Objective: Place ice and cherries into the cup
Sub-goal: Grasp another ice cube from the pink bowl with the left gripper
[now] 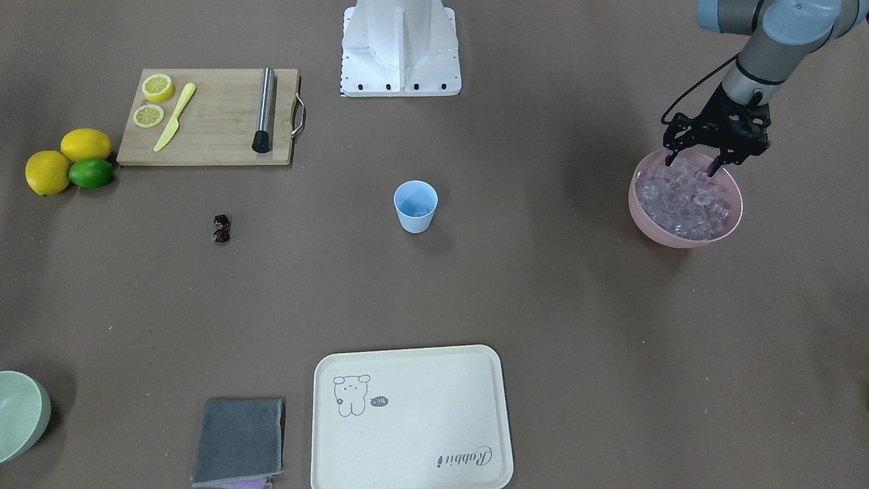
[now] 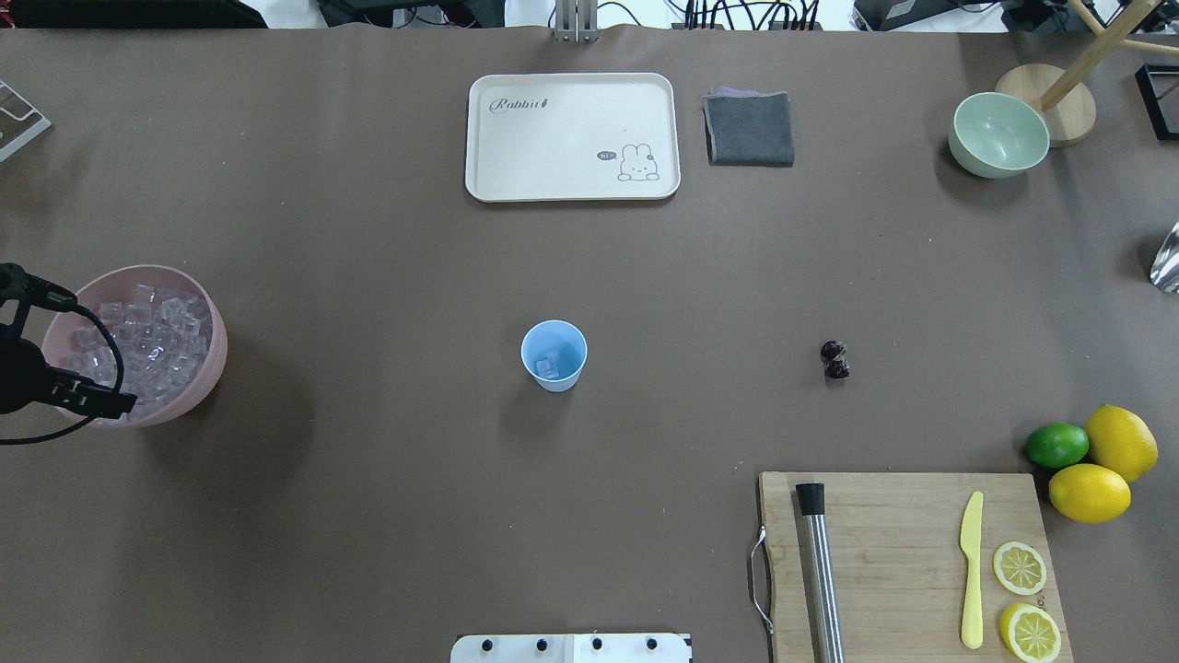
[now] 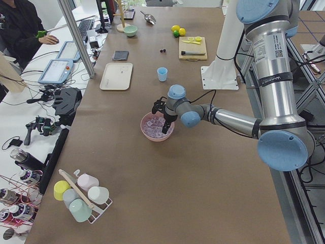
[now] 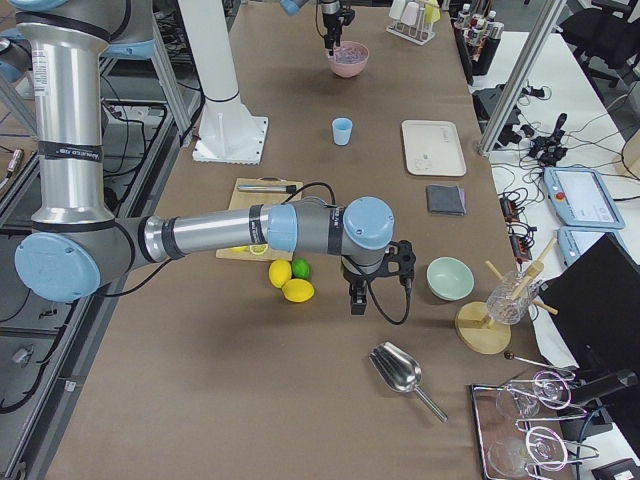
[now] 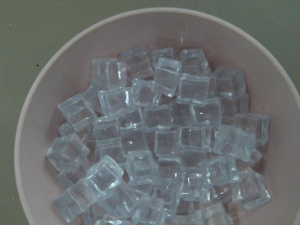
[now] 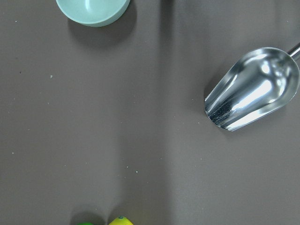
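Ice (image 5: pixel 159 140): many clear cubes heaped in a pink bowl (image 1: pixel 652 221), standing near the left end of the worktop (image 1: pixel 543 305). One further cube shows at the bottom of the cup in the overhead view. Cup (image 1: pixel 415 219): light blue, upright, at the middle of the worktop, well apart from the bowl. Cherries (image 1: pixel 221 229): dark pair, lying on the bare worktop between the cup and the right end. Left pincer (image 1: pixel 690 166): fingers apart, tips down at the robot-side part of the heap, nothing between them; contact with the cubes cannot be told. Right pincer (image 4: pixel 356 303): hanging over the worktop near the right end, between the fruit and the green bowl (image 4: pixel 449 277); whether its fingers are apart or together cannot be told. Cutting board (image 1: pixel 217 129): at the robot-side edge toward the right end, bearing two lemon slices (image 1: pixel 157 87), a yellow knife (image 1: pixel 174 117) and a steel rod (image 1: pixel 264 109). Two lemons (image 1: pixel 47 172) and a lime (image 1: pixel 90 172): touching, just beside the board. Tray (image 1: pixel 407 468): cream, at the operators' edge, middle. Grey cloth (image 1: pixel 239 441): folded, beside the tray. Metal scoop (image 6: pixel 253 89): near the right end.
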Controlling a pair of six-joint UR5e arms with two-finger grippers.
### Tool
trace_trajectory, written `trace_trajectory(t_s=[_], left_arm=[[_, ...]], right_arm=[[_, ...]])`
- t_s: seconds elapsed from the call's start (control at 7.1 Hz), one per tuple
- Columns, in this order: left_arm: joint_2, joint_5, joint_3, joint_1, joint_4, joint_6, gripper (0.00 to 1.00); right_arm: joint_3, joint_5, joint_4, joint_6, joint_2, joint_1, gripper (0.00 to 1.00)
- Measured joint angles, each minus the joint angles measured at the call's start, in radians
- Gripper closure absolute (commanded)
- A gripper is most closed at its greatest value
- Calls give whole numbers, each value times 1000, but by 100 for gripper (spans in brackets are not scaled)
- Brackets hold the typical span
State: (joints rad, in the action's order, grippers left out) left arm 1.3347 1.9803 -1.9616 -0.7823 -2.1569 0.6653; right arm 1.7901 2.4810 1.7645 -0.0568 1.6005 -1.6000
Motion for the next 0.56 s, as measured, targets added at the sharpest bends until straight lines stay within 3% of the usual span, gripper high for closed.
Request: trace_trajectory(t_s=[0.56], left_arm=[[-7, 1, 10, 8, 0, -4, 19]], right_arm=[[0, -1, 0, 0, -3, 0, 0]])
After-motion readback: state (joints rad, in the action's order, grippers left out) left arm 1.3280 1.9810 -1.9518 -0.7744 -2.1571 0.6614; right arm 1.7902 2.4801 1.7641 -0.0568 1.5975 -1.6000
